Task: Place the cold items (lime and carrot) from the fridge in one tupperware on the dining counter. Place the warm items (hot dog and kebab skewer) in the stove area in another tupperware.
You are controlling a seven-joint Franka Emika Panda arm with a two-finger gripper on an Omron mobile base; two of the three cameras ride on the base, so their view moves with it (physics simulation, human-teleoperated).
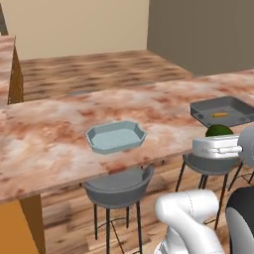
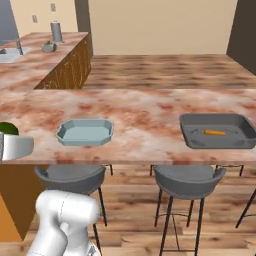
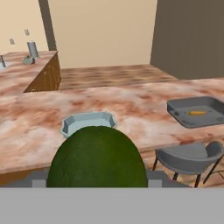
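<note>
I have the lime clamped in the claw, held off the near edge of the worktop, above the stools. It reads as a small, firm, rounded fruit with a dull pebbled green skin; I judge it light but prone to roll or slip, so a grip across its widest middle suits it. The carrot, thin, stiff and orange, lies inside the dark grey tub toward the worktop's right end. A pale blue tub, shallow with clipped corners, sits near the front edge, well apart from the grey one. The worktop is glossy reddish marbled stone.
</note>
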